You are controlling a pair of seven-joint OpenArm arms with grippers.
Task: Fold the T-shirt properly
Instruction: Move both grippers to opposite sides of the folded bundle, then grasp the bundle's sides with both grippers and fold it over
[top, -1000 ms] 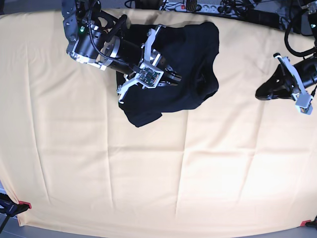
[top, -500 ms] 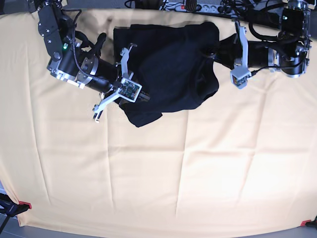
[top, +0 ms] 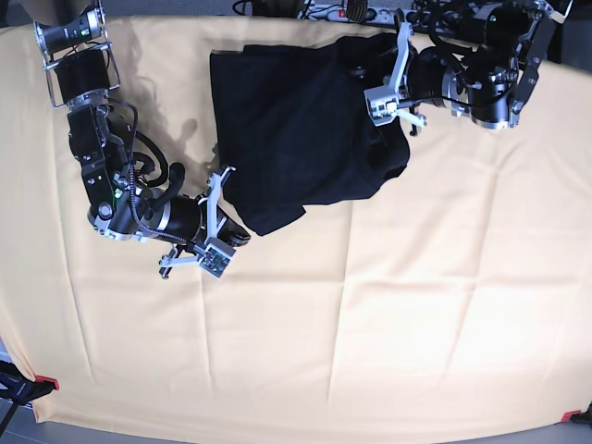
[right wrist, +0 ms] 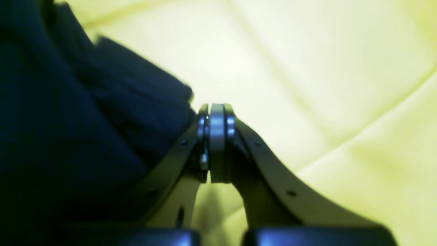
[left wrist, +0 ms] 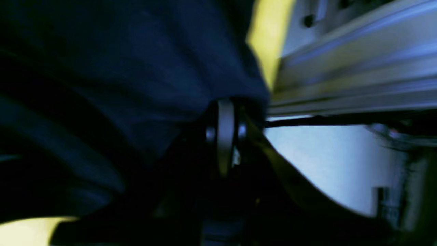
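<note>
The black T-shirt (top: 296,129) lies bunched at the back middle of the table, with one corner pointing toward the front. My right gripper (top: 244,237) sits at that lower left corner. In the right wrist view the right gripper (right wrist: 216,112) is shut, pads together. The T-shirt (right wrist: 68,119) lies just beside its left finger, and I see no cloth between the pads. My left gripper (top: 356,51) reaches over the shirt's top right part. In the blurred left wrist view the left gripper (left wrist: 223,112) is shut, its tip against the dark T-shirt (left wrist: 136,68).
A yellow cloth (top: 370,324) with creases covers the whole table. A metal rail (left wrist: 341,68) runs just beyond the back edge. A power strip and cables (top: 351,11) lie along that edge. Red clamps (top: 46,381) hold the cloth at the front corners.
The right arm swung from on top of the shirt down and left to its lower corner. The left arm came in from the right onto the shirt's top right part.
</note>
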